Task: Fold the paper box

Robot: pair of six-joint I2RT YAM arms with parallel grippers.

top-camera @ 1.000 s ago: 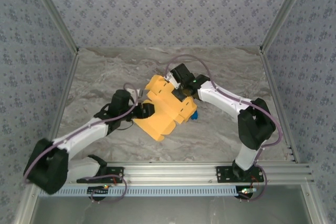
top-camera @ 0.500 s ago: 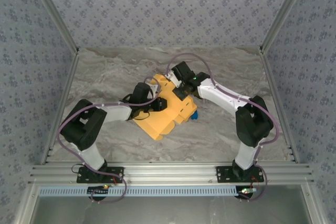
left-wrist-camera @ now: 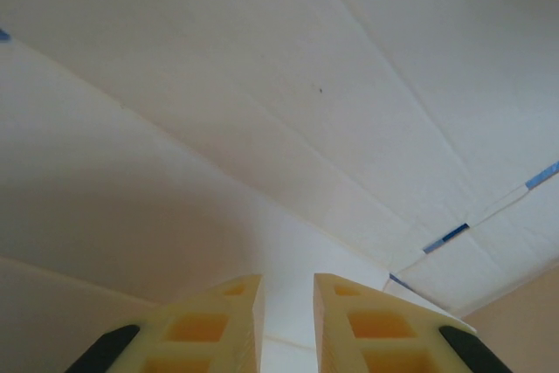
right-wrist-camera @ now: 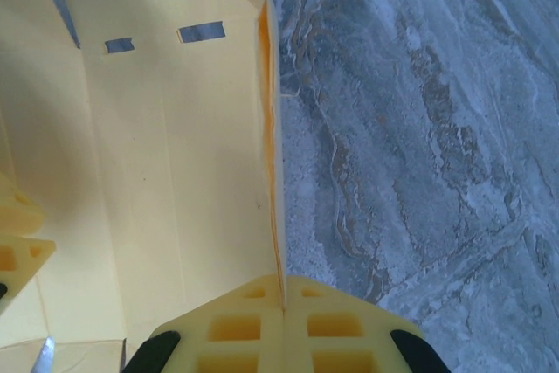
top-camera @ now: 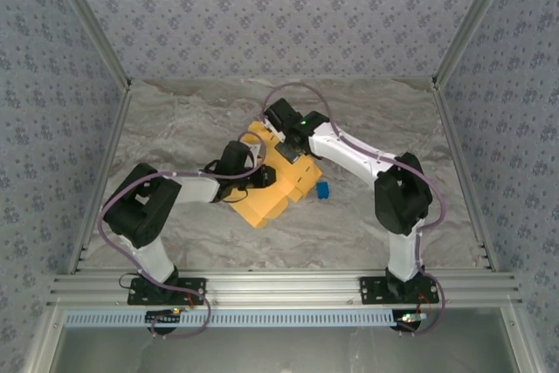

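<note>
Reaching low across the grey-white marbled desk [top-camera: 175, 128], the left arm [top-camera: 188, 188] bends sharply at its elbow and lays its forearm out to the near-left side of the yellow-orange thin-cardboard paper box [top-camera: 278, 188], which lies part-folded at the middle of the desk. In the left wrist view the left jaws stand part open with nothing between them, a pale fold of the paper box [left-wrist-camera: 262, 111] showing beyond the narrow gap between the cream fingers [left-wrist-camera: 218, 321]. The right arm [top-camera: 349, 153] rises from its base, folds at the elbow and stretches over to the far side of the paper box, its wrist turned down onto the upper edge. In the right wrist view the right jaws are pressed together on a thin upright edge of the paper box [right-wrist-camera: 157, 172], the fingers [right-wrist-camera: 341, 329] meeting on the card, with bare desk [right-wrist-camera: 419, 128] beyond it. A small blue block [top-camera: 322, 190] sits just beside the paper box on the side toward the right arm's base, apart from it. Blue-grey patterned wall panels [top-camera: 262, 6] close in the desk behind the paper box and to both sides, and a ribbed aluminium rail [top-camera: 288, 284] carrying both arm bases runs along the edge nearer than the paper box.
</note>
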